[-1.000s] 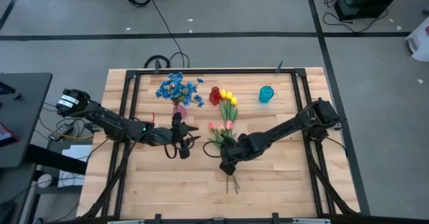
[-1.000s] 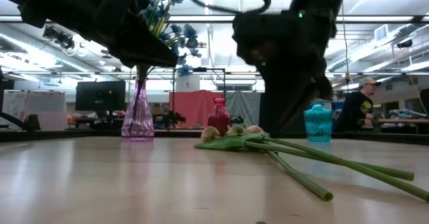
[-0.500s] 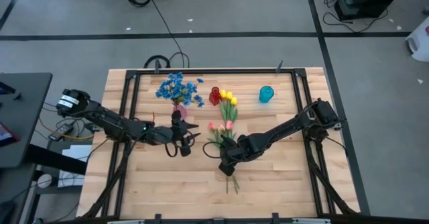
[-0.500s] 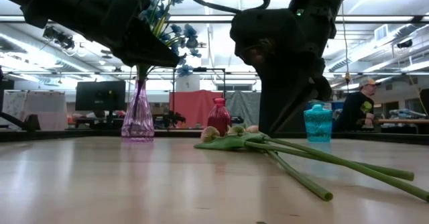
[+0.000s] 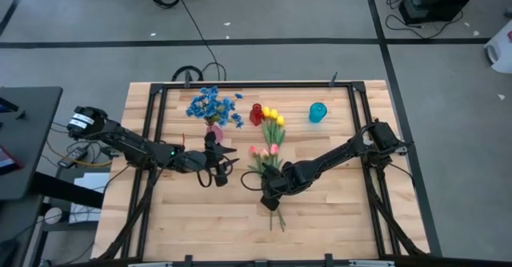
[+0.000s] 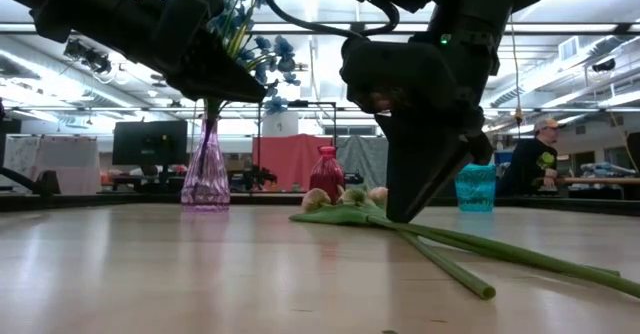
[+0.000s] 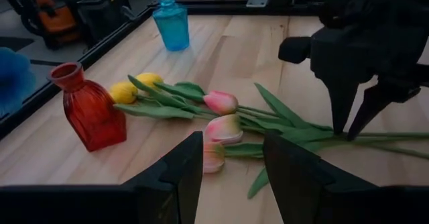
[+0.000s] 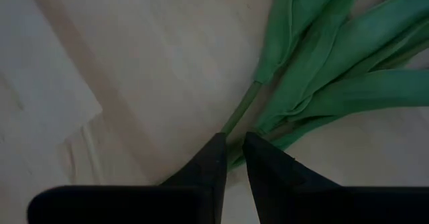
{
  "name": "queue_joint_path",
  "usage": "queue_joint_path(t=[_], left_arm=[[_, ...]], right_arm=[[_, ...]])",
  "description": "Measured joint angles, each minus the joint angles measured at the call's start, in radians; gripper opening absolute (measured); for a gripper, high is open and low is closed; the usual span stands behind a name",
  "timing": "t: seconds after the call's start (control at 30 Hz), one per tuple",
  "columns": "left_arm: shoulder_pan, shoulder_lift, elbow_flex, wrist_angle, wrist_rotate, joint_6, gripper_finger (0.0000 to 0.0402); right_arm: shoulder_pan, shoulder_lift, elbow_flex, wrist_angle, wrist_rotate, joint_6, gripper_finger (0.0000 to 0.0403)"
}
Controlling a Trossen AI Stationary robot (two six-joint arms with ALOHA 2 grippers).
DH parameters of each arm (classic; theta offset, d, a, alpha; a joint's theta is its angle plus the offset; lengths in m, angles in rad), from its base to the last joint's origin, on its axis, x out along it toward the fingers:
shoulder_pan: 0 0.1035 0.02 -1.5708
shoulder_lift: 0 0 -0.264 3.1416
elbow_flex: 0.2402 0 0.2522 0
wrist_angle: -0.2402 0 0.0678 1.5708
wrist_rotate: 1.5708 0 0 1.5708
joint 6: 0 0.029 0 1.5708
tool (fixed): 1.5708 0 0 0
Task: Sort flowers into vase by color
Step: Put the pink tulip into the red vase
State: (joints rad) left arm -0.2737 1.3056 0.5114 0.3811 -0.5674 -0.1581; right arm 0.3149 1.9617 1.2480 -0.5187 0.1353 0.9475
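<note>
Blue flowers (image 5: 212, 105) stand in a clear pink vase (image 6: 205, 176) at the table's far side. Yellow tulips (image 5: 273, 117) and pink tulips (image 5: 262, 150) lie flat in one bunch, their green stems (image 5: 277, 213) pointing toward the near edge. My right gripper (image 5: 270, 197) points steeply down at those stems, its fingers a narrow gap apart with their tips at table height. My left gripper (image 5: 226, 163) hovers open beside the pink vase with nothing between its fingers, facing the tulips. My right gripper comes at the tulips' stems from above, where the leaves end. One green stem (image 8: 240, 111) runs into the narrow gap between the fingertips (image 8: 216, 150). The fingers lie across the stems. Whether they touch it, I cannot tell. The tulips lie flat on the table.
A red vase (image 5: 256, 113) stands by the yellow blossoms, and a teal vase (image 5: 318, 112) stands farther to the right. A black frame (image 5: 152, 131) runs along the table's edges. Bare wood lies toward the near edge. A person (image 6: 533, 154) sits in the room behind.
My right gripper has sunk onto the tulip stems, from a little above them down to table height, without turning. The gap between its fingers looks the same. The tulips lie where they were.
</note>
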Motion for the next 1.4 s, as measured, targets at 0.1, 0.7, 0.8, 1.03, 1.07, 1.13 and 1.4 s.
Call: queue_joint_path(t=[0.1,0.7,0.8,1.03,1.07,1.13,1.4], left_arm=[[0.000,0.000,0.000,-0.006,0.000,0.000,0.0163],[0.000,0.000,0.000,-0.014,0.000,0.000,0.0163],[0.000,0.000,0.000,-0.014,0.000,0.000,0.0163],[0.000,0.000,0.000,-0.014,0.000,0.014,0.0163],[0.000,0.000,0.000,-0.014,0.000,0.020,0.0163],[0.000,0.000,0.000,-0.014,0.000,0.022,0.0163],[0.000,0.000,0.000,-0.017,0.000,0.023,0.0163]], right_arm=[[0.000,0.000,0.000,-0.008,0.002,-0.006,0.0050],[-0.005,-0.088,0.000,-0.107,-0.089,-0.023,0.0051],[-0.005,-0.093,0.000,-0.113,-0.138,0.014,0.0086],[-0.004,-0.082,0.000,-0.103,-0.121,0.077,0.0154],[-0.004,-0.082,0.000,-0.103,-0.112,0.078,0.0158],[-0.004,-0.081,0.000,-0.104,-0.105,0.078,0.0160],[-0.005,-0.036,0.000,-0.080,-0.096,0.059,0.0148]])
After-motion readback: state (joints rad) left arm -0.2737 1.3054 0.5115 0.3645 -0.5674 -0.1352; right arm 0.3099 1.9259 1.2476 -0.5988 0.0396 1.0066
